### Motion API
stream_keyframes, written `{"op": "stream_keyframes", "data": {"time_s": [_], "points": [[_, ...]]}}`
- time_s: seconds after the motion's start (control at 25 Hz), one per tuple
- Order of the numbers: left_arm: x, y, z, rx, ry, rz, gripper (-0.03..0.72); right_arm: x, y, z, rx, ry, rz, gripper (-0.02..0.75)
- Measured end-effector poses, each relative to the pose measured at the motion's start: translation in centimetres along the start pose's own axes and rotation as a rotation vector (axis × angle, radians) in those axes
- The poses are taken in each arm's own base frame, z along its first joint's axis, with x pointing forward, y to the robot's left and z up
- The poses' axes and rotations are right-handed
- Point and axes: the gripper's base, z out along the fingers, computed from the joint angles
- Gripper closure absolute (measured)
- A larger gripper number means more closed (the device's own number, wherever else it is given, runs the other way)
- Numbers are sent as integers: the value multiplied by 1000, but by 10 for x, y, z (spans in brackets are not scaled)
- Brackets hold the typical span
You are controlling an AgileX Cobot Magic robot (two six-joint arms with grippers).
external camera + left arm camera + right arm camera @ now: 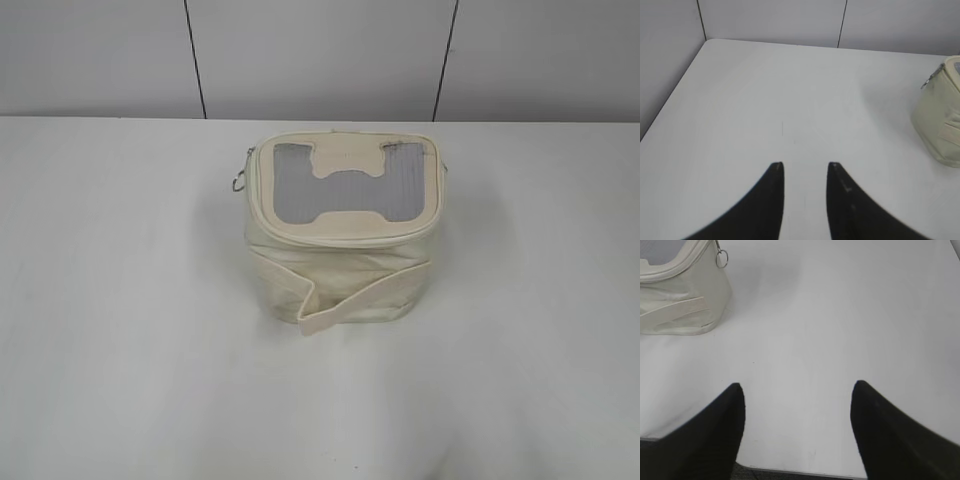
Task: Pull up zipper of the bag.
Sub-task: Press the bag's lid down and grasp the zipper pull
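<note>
The cream boxy bag (340, 250) stands mid-table, its top panel with a grey ribbed window (345, 185) facing up. The cream zipper track (345, 240) runs around the panel edge. A silver slider with a ring pull (240, 180) hangs at the bag's left corner; it also shows in the left wrist view (927, 82). Another ring pull shows in the right wrist view (721, 259). My left gripper (805, 167) is open and empty over bare table, left of the bag (940, 125). My right gripper (797, 387) is open and empty near the table's front edge, right of the bag (680, 295). Neither gripper shows in the exterior view.
The white table (120, 300) ends at a grey panelled wall (320, 50) behind the bag. A cream fabric band (350, 300) crosses the bag's front. The table's front edge (790, 471) lies just under my right gripper.
</note>
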Motion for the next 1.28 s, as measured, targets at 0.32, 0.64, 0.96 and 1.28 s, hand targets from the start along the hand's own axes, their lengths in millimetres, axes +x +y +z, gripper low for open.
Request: {"op": "stream_keyframes", "data": {"time_s": [0.32, 0.64, 0.96, 1.28], "points": [[0, 0, 0, 0, 0, 0, 456, 0, 0, 0, 0, 0, 0, 215], [0, 0, 0, 0, 0, 0, 456, 0, 0, 0, 0, 0, 0, 215], [0, 0, 0, 0, 0, 0, 456, 0, 0, 0, 0, 0, 0, 215], [0, 0, 0, 0, 0, 0, 456, 0, 0, 0, 0, 0, 0, 215]]}}
